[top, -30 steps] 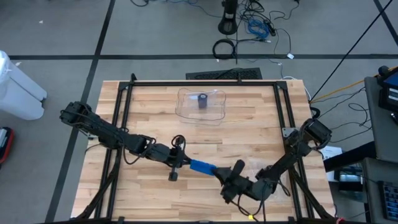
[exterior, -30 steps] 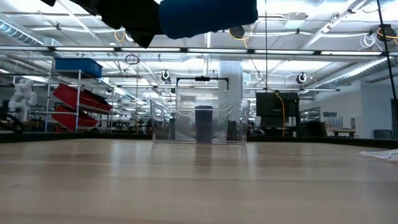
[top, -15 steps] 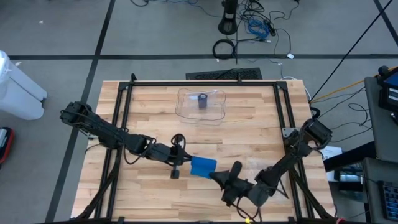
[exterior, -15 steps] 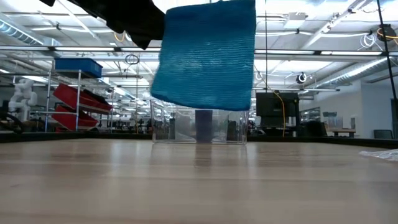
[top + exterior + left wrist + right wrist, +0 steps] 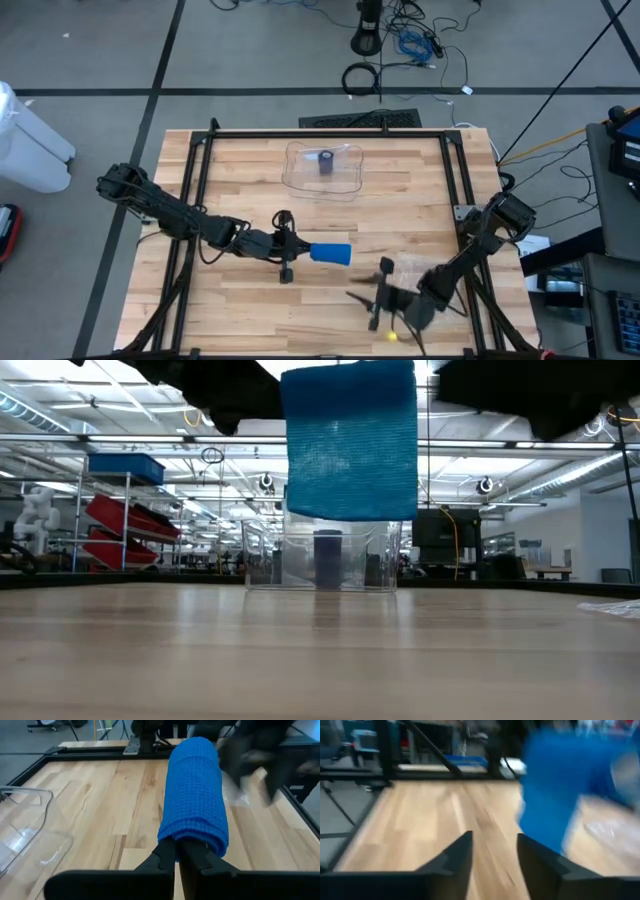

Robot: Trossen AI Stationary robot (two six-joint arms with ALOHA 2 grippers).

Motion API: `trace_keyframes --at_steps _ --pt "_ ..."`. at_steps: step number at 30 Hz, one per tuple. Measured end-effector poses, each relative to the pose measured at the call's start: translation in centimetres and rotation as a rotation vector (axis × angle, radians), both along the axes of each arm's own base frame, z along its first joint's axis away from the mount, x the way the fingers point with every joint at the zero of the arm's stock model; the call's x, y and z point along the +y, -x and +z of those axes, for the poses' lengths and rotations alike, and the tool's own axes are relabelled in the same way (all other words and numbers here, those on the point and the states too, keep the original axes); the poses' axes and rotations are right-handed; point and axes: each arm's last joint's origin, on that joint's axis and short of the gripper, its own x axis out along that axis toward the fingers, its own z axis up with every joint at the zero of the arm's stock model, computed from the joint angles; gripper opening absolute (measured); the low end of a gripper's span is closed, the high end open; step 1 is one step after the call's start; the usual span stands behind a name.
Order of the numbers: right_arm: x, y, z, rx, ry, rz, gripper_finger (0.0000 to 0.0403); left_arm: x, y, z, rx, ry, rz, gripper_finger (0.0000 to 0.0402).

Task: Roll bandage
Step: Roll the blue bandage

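Observation:
The blue bandage (image 5: 331,253) hangs above the table's middle, held by my left gripper (image 5: 300,250), which is shut on it. In the left wrist view the bandage (image 5: 195,805) is a thick blue wrap over the fingertips. In the low view it (image 5: 350,445) hangs as a broad sheet, clear of the tabletop. My right gripper (image 5: 376,297) is nearer the table's front edge and to the bandage's right. It is blurred, and open (image 5: 492,852) with nothing between its fingers. The bandage (image 5: 555,785) shows ahead of it. My left gripper is shut on the bandage's near end (image 5: 192,837), where the cloth wraps over the fingertips and hides them. The fingers lie about level, pointing toward the table's right. The bandage is lifted clear of the table, and its loose part hangs below the fingers.
A clear plastic tray (image 5: 325,168) holding a dark roll (image 5: 326,162) sits at the table's far middle, and also shows in the low view (image 5: 318,560). A black metal frame (image 5: 200,160) runs around the tabletop. Bare wood lies to the left and right.
My right gripper has let go of the bandage's end and opened. It has rolled over and dropped toward the table's near right. The bandage, which was stretched as a narrow strip between both grippers, now hangs from my left gripper alone as a broad wrap.

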Motion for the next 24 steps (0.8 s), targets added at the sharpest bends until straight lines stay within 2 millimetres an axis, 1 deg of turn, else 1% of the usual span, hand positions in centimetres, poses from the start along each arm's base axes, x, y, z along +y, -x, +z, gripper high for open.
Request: trace_keyframes --at_steps 3,5,7,10,14,17,19,20,22,23,24 --pt "-2.1 0.4 -2.0 0.028 -0.057 -0.038 0.0192 0.0 0.0 0.1 -0.007 0.003 0.0 0.0006" --pt "-3.0 0.6 -2.7 0.04 -0.056 -0.061 0.0225 0.0 0.0 0.1 -0.007 0.003 0.0 0.0006" --pt "-3.9 0.5 -3.2 0.045 -0.076 -0.085 0.0249 0.0 0.0 0.1 -0.007 0.001 0.0 0.0006" --pt "-4.8 -0.2 -3.3 0.051 -0.128 -0.071 0.0267 0.0 0.0 0.1 -0.007 -0.003 -0.002 0.0006" --pt "-5.9 -1.7 -3.2 0.04 -0.187 0.021 0.0261 0.0 0.0 0.1 -0.01 -0.001 -0.001 0.0006" --pt "-6.7 -2.3 -3.6 0.042 -0.169 -0.01 0.0236 0.0 0.0 0.1 -0.012 0.007 0.0 0.0006" --pt "-7.1 -2.5 -4.0 0.059 -0.145 -0.022 0.0199 -0.2 0.0 0.1 -0.016 0.007 -0.005 0.0006" --pt "-7.3 -2.6 -4.2 0.06 -0.142 -0.026 0.0172 -0.2 0.0 0.2 -0.019 0.009 -0.006 0.0006" --pt "-7.3 -2.7 -4.6 0.07 -0.111 -0.018 0.0099 -0.2 0.0 0.2 -0.024 0.01 -0.007 0.0006" --pt "-7.3 -2.8 -4.8 0.072 -0.086 -0.005 0.0056 -0.2 0.0 0.3 -0.028 0.011 -0.008 0.0006" --pt "-7.2 -2.8 -4.8 0.072 -0.051 0.007 0.0028 -0.2 -0.1 0.3 -0.031 0.008 -0.009 0.0006"
